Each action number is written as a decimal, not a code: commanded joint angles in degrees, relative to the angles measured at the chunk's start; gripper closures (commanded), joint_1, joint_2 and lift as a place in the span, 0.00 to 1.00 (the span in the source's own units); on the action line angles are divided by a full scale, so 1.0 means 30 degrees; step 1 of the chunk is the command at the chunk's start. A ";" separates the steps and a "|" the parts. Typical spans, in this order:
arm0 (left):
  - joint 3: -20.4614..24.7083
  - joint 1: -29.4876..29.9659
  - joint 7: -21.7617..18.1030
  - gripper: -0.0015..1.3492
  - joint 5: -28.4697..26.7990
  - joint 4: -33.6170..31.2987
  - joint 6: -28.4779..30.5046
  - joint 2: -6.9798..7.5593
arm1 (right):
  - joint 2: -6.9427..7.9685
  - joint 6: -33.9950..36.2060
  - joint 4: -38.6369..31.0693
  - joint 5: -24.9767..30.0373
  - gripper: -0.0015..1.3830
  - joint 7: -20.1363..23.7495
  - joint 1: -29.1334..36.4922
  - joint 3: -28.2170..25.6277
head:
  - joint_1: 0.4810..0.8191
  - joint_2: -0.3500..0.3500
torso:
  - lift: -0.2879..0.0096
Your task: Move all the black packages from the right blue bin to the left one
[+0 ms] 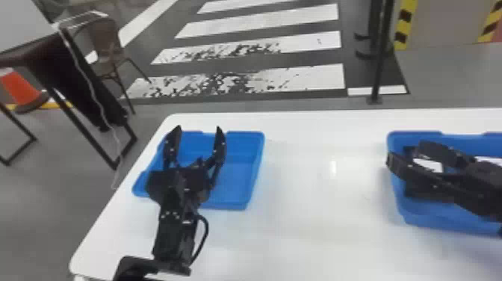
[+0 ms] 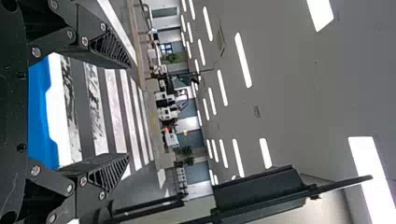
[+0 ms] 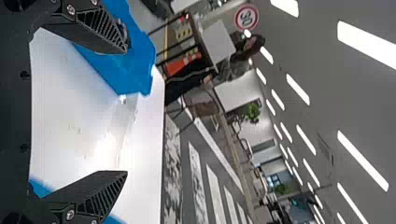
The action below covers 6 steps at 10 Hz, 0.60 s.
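- Task looks barely begun, if at all: black packages (image 1: 422,192) lie in the right bin (image 1: 440,223); the left bin (image 1: 239,179), well left of the right bin, shows bare blue floor.
- Right pincer (image 1: 406,153), over the right bin, is wide open, gripping nothing.
- Left pincer (image 1: 199,129), well left of the right bin, is also spread and unladen.
- Leftward from the right bin, the worktop (image 1: 321,224) offers open room; its raised rim should be cleared first.

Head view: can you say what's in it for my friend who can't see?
The robot's left gripper hangs open over the left blue bin, its open right gripper over the right blue bin, where a black package lies. Both sit on a white table, striped floor behind.
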 commanded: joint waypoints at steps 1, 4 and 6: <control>-0.1031 0.1516 0.0001 0.12 0.1685 -0.2037 0.0086 -0.0070 | 0.0291 0.0663 -0.1183 0.3051 0.08 -0.1012 0.0633 -0.1880 | 0.63 0.84 | 0.35; -0.2402 0.4000 -0.0380 0.12 0.3285 -0.5037 0.0555 -0.0012 | 0.0789 0.2866 -0.2074 0.5755 0.08 -0.3619 0.0962 -0.2984 | 0.63 0.57 | 0.35; -0.2974 0.4328 -0.0497 0.12 0.3590 -0.5318 0.1117 -0.0070 | 0.0965 0.3428 -0.0808 0.6174 0.08 -0.4029 0.0212 -0.2679 | 0.63 0.50 | 0.35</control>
